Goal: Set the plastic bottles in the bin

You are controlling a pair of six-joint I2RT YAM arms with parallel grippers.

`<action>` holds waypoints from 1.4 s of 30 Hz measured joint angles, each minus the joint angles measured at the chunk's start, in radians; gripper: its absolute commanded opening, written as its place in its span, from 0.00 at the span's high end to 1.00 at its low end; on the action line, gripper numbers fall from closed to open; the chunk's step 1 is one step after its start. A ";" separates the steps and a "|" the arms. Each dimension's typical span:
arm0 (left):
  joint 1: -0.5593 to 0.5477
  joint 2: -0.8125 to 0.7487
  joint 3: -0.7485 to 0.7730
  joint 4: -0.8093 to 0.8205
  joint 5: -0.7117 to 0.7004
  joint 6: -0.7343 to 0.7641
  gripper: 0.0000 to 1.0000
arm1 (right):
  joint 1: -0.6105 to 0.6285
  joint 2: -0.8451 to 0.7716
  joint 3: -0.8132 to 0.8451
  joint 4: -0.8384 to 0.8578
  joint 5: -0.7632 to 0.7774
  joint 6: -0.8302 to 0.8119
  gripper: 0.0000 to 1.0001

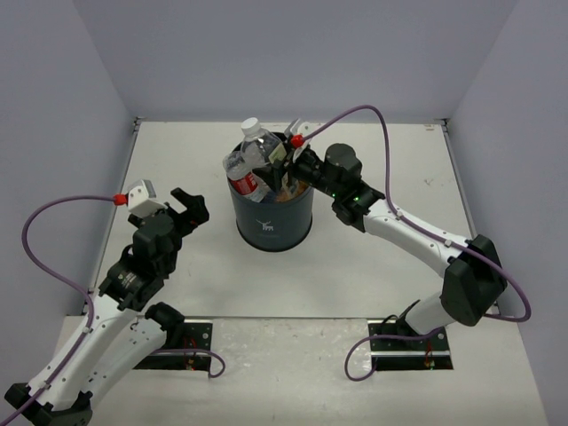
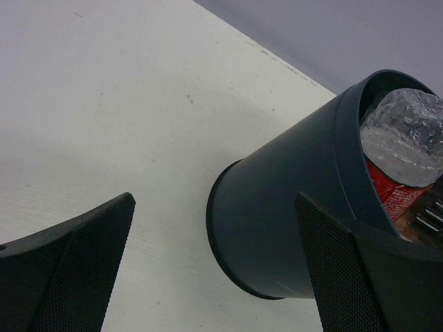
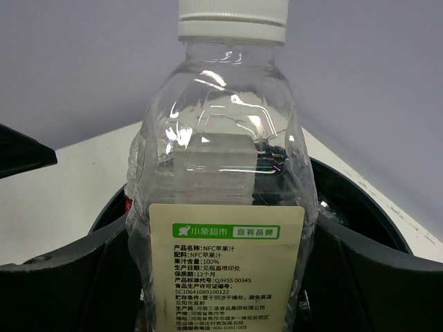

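The dark navy bin stands mid-table with several plastic bottles in it. My right gripper is over the bin's mouth, shut on a clear bottle with a white cap and cream label. In the right wrist view that bottle fills the gap between the fingers, with the bin's rim behind. A red-labelled bottle leans at the bin's left rim. My left gripper is open and empty, left of the bin. Its view shows the red-labelled bottle and a clear one.
White table closed in by grey walls on the left, back and right. Purple cables loop from both arms. Both arm bases sit on black plates at the near edge.
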 measured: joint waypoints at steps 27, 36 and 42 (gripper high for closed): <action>0.000 0.008 0.000 0.002 -0.002 0.000 0.00 | 0.005 -0.272 0.138 -0.273 0.124 0.068 0.01; 0.000 0.056 0.023 0.013 -0.015 0.006 0.00 | -0.089 -0.350 0.108 -0.443 0.420 0.289 0.01; 0.000 0.113 0.034 0.040 -0.038 0.028 0.00 | -0.375 -0.539 -0.202 -0.510 0.431 0.496 0.01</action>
